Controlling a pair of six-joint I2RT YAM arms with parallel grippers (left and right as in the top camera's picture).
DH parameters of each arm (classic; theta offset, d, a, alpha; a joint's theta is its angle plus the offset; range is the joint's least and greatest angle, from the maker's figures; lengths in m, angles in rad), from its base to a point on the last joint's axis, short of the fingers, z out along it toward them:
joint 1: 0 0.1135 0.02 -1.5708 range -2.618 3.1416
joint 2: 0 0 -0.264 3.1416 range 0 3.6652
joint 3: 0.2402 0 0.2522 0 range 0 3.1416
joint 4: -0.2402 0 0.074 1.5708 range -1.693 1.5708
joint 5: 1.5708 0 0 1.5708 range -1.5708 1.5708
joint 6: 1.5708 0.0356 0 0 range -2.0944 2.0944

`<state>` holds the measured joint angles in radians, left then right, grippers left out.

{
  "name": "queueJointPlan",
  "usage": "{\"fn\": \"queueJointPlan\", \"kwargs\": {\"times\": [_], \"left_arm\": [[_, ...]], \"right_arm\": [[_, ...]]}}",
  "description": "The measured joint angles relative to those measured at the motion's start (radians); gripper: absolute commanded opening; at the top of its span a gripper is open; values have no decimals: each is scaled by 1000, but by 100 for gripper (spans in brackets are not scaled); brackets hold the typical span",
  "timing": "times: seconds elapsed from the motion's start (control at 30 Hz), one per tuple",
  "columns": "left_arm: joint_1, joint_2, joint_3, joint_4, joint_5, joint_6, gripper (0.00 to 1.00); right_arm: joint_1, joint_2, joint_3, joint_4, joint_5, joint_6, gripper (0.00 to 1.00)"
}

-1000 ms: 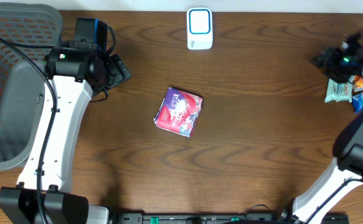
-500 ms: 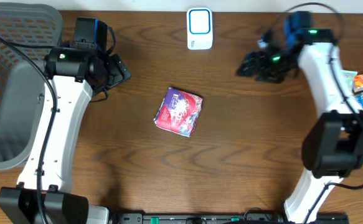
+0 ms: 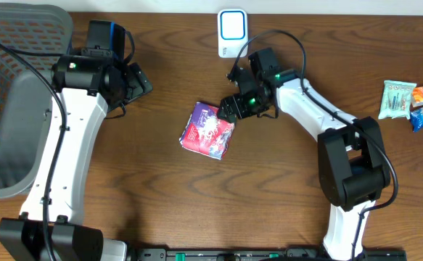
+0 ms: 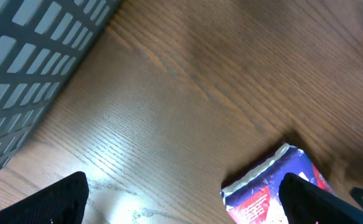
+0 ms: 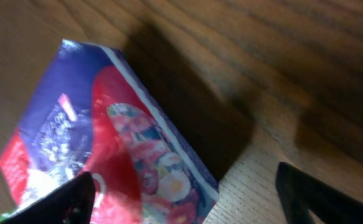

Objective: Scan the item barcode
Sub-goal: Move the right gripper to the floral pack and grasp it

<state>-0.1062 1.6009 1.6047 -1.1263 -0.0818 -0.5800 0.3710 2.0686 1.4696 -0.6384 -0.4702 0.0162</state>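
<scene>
A: The right hand (image 3: pixel 229 109) hovers spread wide and empty over one corner of the snack pouch (image 3: pixel 210 130), which lies flat in the middle of the surface (image 3: pixel 284 188).
B: How will it handle?
A: Light, soft, crinkly, probably slippery. Pinch its sealed edge, not the puffy middle.

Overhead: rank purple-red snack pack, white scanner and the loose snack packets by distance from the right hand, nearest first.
From the right hand:
1. purple-red snack pack, just below-left of it, mid-frame.
2. white scanner, straight up, at the top edge.
3. loose snack packets, far right.
</scene>
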Motion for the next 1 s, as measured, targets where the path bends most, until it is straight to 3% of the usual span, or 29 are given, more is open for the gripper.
{"fn": "queueJointPlan", "kwargs": {"times": [0.13, 0.23, 0.6, 0.9, 0.97, 1.0], "left_arm": [[0, 0, 0, 0, 0, 0, 98], [0, 0, 0, 0, 0, 0, 98], [0, 0, 0, 0, 0, 0, 98], [0, 0, 0, 0, 0, 0, 98], [0, 0, 0, 0, 0, 0, 98], [0, 0, 0, 0, 0, 0, 98]], "right_arm": [[0, 1, -53, 45, -28, 16, 31], [0, 1, -56, 38, -67, 25, 1], [-27, -9, -59, -68, -127, 159, 1], [-66, -245, -73, -163, 157, 334, 1], [-60, -317, -73, -187, 231, 363, 20], [-57, -339, -73, -193, 254, 367, 35]]}}
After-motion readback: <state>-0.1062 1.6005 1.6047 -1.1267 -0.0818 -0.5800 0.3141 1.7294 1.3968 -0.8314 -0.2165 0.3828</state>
